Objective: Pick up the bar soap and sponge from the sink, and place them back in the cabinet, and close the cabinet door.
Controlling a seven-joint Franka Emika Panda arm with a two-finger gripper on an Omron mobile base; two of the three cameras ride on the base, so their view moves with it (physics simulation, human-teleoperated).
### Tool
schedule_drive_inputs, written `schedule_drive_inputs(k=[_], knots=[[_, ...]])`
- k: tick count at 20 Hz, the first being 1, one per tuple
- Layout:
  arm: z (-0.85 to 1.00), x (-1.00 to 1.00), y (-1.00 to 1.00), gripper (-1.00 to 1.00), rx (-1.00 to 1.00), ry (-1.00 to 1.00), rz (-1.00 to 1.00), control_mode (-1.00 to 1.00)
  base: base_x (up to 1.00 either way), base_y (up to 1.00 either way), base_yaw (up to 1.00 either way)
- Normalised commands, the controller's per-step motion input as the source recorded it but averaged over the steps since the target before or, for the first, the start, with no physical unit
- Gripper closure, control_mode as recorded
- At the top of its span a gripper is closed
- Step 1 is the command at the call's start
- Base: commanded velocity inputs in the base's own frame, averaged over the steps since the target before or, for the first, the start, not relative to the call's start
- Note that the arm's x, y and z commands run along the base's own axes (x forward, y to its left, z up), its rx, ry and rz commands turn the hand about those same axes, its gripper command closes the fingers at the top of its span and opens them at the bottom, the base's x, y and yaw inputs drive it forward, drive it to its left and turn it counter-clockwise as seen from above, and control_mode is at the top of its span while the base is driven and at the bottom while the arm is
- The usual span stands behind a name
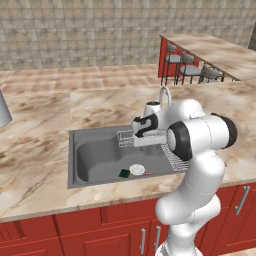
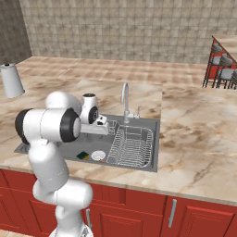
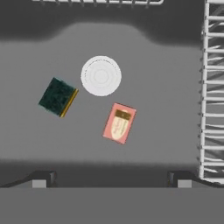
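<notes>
Pincer (image 3: 111, 183) spread wide above the sink (image 3: 175, 144), pinching nothing.
Bar soap (image 3: 119, 123) lies just ahead of its tips; drain (image 3: 101, 75) beyond, sponge (image 3: 57, 96) green-side up to the left, wire rack (image 3: 213, 87) at right.

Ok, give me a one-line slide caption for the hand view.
Open gripper hovers above the sink floor, where the bar soap and sponge flank the white drain.
</notes>
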Motion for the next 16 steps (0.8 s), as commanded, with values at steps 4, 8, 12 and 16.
schedule_drive_inputs(k=[4, 8, 12, 16], knots=[[-0.15, 0.11, 0.0, -1.0, 0.0, 0.0, -0.04, -1.0, 0.0, 0.0, 0.0], [-0.07, 0.02, 0.0, -1.0, 0.0, 0.0, 0.0, -1.0, 0.0, 0.0, 0.0], [-0.06, 0.0, 0.0, -1.0, 0.0, 0.0, 0.0, -1.0, 0.0, 0.0, 0.0], [-0.06, 0.01, 0.0, -1.0, 0.0, 0.0, 0.0, -1.0, 0.0, 0.0, 0.0]])
